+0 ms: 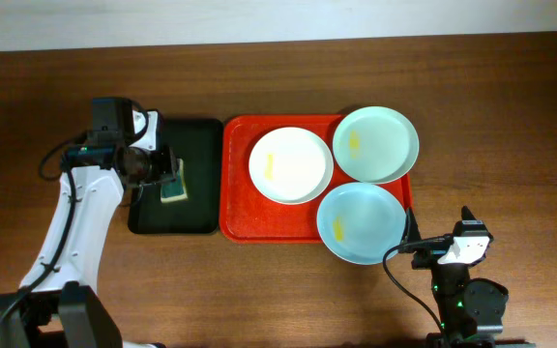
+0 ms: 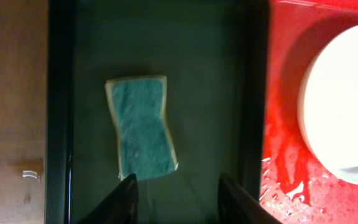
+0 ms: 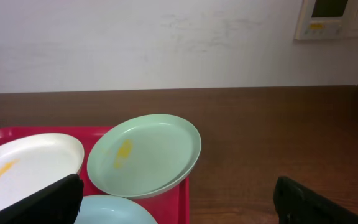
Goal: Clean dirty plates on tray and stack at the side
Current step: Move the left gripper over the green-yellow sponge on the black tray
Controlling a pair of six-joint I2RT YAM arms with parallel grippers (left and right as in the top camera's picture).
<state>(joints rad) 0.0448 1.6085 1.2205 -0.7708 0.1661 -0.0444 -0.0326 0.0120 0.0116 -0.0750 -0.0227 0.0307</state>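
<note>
Overhead view with two wrist views. The red tray (image 1: 238, 193) lies at the centre of the wooden surface (image 1: 511, 97) and carries all three plates, none of them stacked. The white plate (image 1: 290, 164) sits left of the tray's middle. The green plate (image 1: 375, 143) is just beside it and reaches over the far right corner of the rim. The blue plate (image 1: 361, 222) overhangs the near right corner. Each plate bears a small yellow smear.

A black tray (image 1: 201, 135) lies against the red tray's left side and holds a green sponge (image 1: 174, 184) with a pale edge. The left arm (image 1: 75, 208) reaches over this black tray. In the left wrist view its two fingers (image 2: 126, 199) stand moderately apart with only bare tray between them, and the sponge lies just beyond the tip of one finger. The left jaws hold nothing.

The right arm (image 1: 462, 290) stands at the near right of the surface, apart from the red tray. In the right wrist view the right jaws stand wide, one finger (image 3: 42, 199) at each lower corner, and are empty. They face the far wall.
</note>
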